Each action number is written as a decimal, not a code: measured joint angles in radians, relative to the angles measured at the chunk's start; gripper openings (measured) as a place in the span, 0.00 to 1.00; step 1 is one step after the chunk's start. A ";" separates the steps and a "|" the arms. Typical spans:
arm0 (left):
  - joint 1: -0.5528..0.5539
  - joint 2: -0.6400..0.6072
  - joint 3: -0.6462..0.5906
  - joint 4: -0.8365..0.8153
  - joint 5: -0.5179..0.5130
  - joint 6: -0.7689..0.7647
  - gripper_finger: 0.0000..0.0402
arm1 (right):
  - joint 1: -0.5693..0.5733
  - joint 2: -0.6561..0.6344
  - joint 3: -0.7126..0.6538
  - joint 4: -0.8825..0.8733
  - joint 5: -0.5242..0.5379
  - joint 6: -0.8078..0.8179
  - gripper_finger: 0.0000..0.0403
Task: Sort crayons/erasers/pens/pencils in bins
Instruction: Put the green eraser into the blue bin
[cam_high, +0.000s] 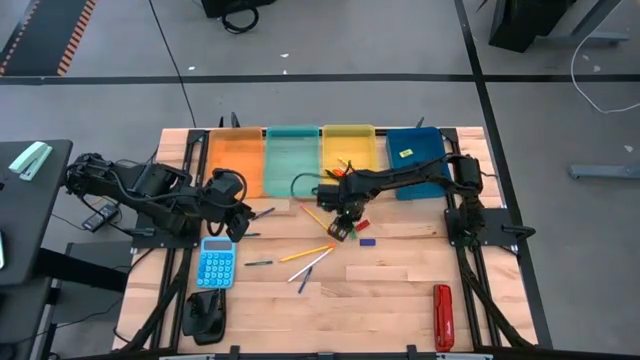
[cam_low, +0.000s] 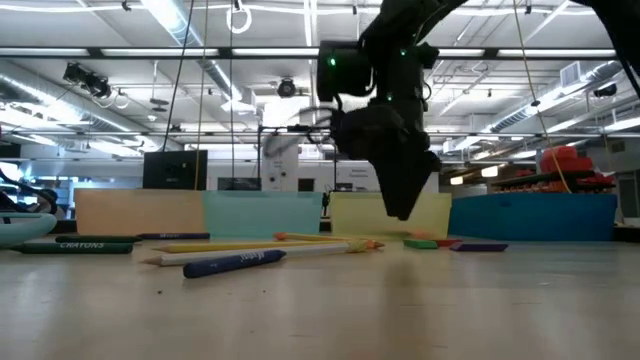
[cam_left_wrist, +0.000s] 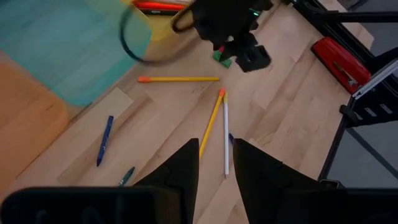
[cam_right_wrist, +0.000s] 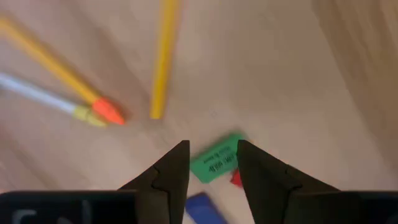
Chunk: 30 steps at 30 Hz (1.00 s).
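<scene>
My right gripper (cam_right_wrist: 211, 163) points down, open, just above a green eraser (cam_right_wrist: 214, 162) that lies flat on the table with a red eraser (cam_right_wrist: 236, 179) and a blue eraser (cam_right_wrist: 202, 208) beside it. In the low view its fingers (cam_low: 402, 205) hang clear of the table. Yellow and white pencils (cam_high: 307, 254) and a yellow pencil (cam_right_wrist: 163, 59) lie on the wood nearby. My left gripper (cam_left_wrist: 216, 165) waits open over the table's left, high above the pencils (cam_left_wrist: 211, 127). The orange (cam_high: 237, 160), teal (cam_high: 292, 155), yellow (cam_high: 350, 148) and blue bins (cam_high: 415, 150) stand in a row at the far edge.
A blue pen (cam_left_wrist: 104, 140) and a dark pen (cam_high: 258, 263) lie left of the pencils. A light-blue calculator (cam_high: 215, 262) and a black object (cam_high: 207, 315) sit near the left front, a red stapler (cam_high: 443, 315) at the right front. Bare wood lies in the front middle.
</scene>
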 joint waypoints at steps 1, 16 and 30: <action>0.000 0.000 0.000 0.000 0.000 -0.004 0.27 | -0.013 0.000 -0.006 -0.011 -0.028 0.047 0.37; 0.000 0.000 0.000 0.030 0.000 -0.009 0.27 | 0.029 0.000 -0.038 0.003 -0.003 0.374 0.44; 0.000 0.000 0.000 0.042 0.038 -0.007 0.27 | 0.059 -0.006 -0.152 0.128 -0.012 0.564 0.44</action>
